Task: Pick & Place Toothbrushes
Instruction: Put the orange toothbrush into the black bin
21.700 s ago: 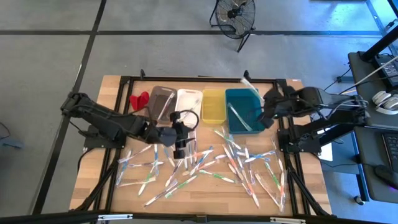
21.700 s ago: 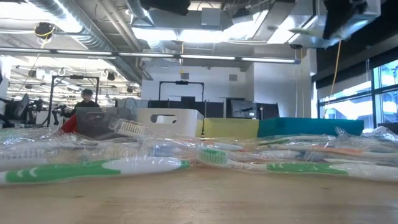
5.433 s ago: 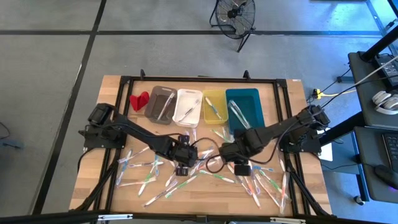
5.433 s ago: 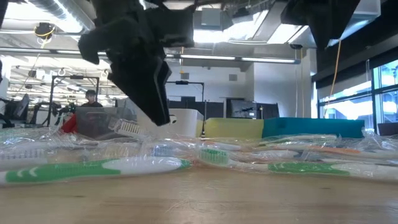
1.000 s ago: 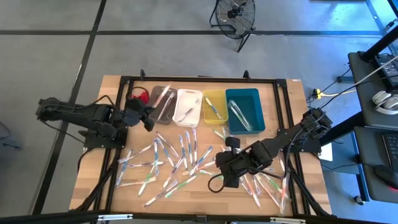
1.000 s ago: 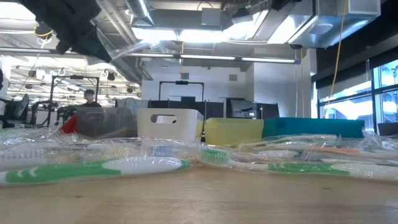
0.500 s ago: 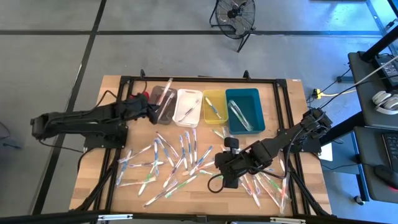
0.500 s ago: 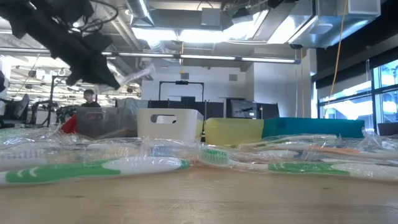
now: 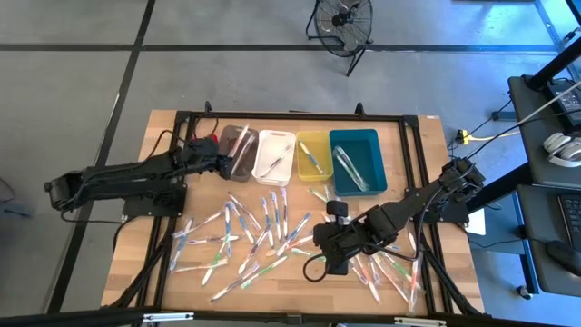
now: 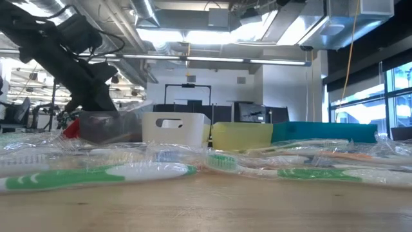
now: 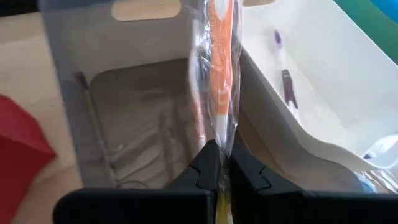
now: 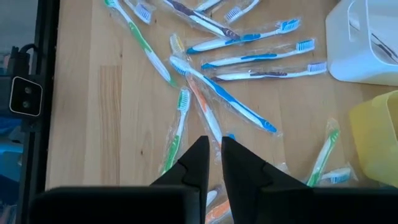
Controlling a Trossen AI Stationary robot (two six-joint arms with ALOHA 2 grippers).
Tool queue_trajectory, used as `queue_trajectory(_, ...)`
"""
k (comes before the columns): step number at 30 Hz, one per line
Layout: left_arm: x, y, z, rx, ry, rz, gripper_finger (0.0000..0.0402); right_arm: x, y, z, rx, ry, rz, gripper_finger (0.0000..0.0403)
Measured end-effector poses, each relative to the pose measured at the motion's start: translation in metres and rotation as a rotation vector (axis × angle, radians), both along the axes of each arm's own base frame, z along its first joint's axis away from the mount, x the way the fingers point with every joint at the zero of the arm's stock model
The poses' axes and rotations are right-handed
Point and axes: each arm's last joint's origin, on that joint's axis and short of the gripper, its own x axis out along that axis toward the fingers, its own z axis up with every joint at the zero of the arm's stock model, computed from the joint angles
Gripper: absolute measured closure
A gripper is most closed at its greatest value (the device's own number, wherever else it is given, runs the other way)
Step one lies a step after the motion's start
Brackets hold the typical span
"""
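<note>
My left gripper [image 9: 224, 165] is at the near end of the grey bin [image 9: 251, 136], shut on an orange toothbrush in a clear wrapper [image 11: 220, 74] that reaches out over the bin. My right gripper [image 9: 329, 262] hovers above the loose pile of wrapped toothbrushes [image 9: 259, 227] lying flat on the wooden table. Its fingers [image 12: 199, 163] are shut to a thin slit. A white-and-orange toothbrush [image 12: 202, 109] runs up to that slit, and something orange shows farther back between the fingers. My left gripper pinches the wrapped orange toothbrush at its near end [image 11: 222, 140] between its two fingers. The fingers slant down from the table's left and lie in line with the brush. The brush sticks out ahead over the grey bin, along the wall [image 11: 249, 81] next to the white bin. My right gripper: I cannot tell whether it touches a toothbrush.
White bin [image 9: 275, 156], yellow bin [image 9: 311, 168] and teal bin [image 9: 356, 182] stand in a row right of the grey one, each with toothbrushes inside. A red object [image 11: 18, 143] lies left of the grey bin. A black frame [image 9: 290, 115] rims the table.
My left gripper has come down with the orange toothbrush toward the grey bin, its arm stretching out from the table's left. The brush, earlier held high, now reaches low over the bin.
</note>
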Motion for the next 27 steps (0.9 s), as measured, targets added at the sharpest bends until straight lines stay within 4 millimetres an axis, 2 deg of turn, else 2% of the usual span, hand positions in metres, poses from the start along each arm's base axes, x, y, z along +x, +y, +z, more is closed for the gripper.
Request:
queue_trajectory(15, 0.014, 0.007, -0.005, -0.045, 0.057, -0.037, 0.0389, 0.001, 0.000, 0.000, 0.006, -0.009, 0.000, 0.0339)
queue_trajectory(27, 0.020, 0.010, -0.004, -0.078, 0.083, -0.001, 0.0342, 0.001, 0.001, 0.000, 0.005, -0.008, 0.000, 0.0339)
